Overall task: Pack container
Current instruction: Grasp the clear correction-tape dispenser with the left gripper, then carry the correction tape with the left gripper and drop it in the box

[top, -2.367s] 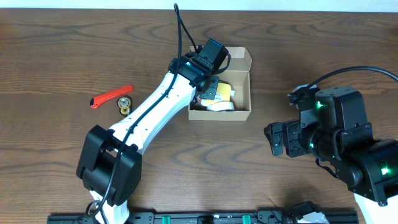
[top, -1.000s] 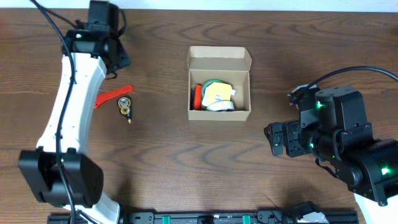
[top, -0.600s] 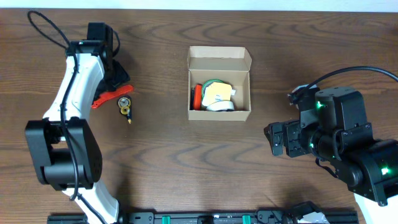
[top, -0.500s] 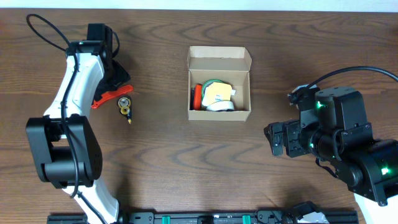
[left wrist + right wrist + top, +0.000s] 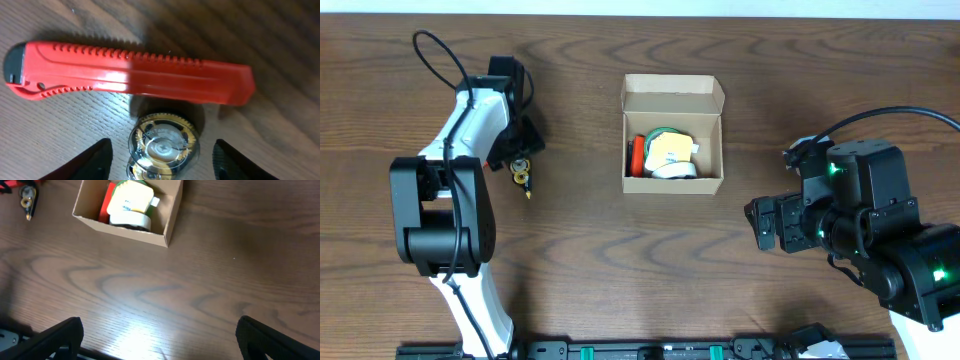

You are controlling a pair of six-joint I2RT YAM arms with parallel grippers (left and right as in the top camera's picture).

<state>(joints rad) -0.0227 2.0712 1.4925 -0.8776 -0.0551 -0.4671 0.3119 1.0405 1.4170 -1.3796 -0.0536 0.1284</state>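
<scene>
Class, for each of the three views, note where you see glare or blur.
Left wrist view: a pale sheen runs along the red cutter, and the left pincer's dark fingertips are out of focus. Right wrist view: light glares off the table near the bottom edge; the right pincer's fingertips blur. Overhead view: evenly lit, sharp.

Overhead, right wrist downward; container (image 5: 672, 100) shared

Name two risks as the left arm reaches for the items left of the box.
The open left gripper straddles the small gold roll, which lies close beside the red cutter; closing may knock the cutter. The container already looks crowded, so the long cutter may not lie flat.
</scene>
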